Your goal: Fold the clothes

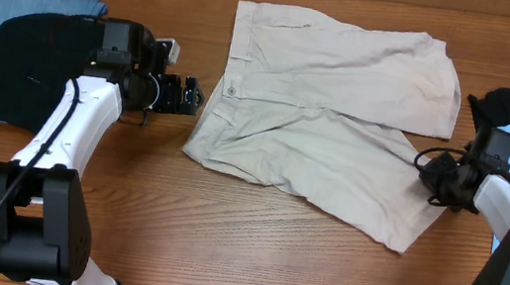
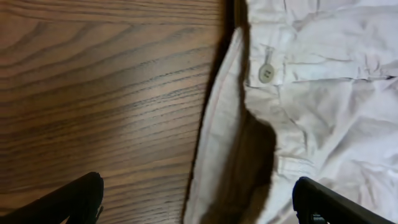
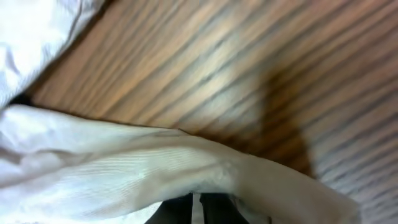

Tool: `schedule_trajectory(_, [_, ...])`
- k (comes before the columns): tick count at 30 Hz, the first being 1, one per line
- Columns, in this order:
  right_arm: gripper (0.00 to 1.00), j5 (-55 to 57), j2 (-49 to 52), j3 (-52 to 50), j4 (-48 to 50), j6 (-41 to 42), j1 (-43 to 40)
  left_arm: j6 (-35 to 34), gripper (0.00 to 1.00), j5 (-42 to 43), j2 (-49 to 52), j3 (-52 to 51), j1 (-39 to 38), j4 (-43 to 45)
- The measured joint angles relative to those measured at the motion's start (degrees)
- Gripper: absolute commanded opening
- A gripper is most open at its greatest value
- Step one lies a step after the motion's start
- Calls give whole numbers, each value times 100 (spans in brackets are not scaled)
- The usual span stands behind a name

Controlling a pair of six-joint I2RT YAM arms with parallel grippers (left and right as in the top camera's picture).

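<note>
Our right jaws are clenched on the lower leg hem of the shorts [image 1: 330, 103], for pulling it out straight; left jaws hang released beside the waistband [image 1: 235, 60].

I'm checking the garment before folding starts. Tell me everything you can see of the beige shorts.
The shorts are pale beige, cotton-like, lying flat but wrinkled on the wooden table. The waistband is to the left and shows one button, and two wide legs spread right. The right gripper is shut on the nearer leg's hem. The open left gripper hovers by the waistband.
</note>
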Motion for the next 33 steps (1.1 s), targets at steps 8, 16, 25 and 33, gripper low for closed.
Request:
schedule_trajectory(8, [62,-551,258,944,-1222,-356,-138,-28,100,-37,4,264,-2,33])
schedule_trajectory(16, [83,-752,278,4118,-4131,-754,-140,-76,40,-46,11,1198,-70,-494])
schedule_trajectory(25, [91,-1117,278,4478,-4795,-1040,-140,-177,4,-382,17,1198,-813,-494])
schedule_trajectory(33, [100,-1163,278,4478,-4857,-1178,-140,-439,4,-522,699,1200,-876,-118])
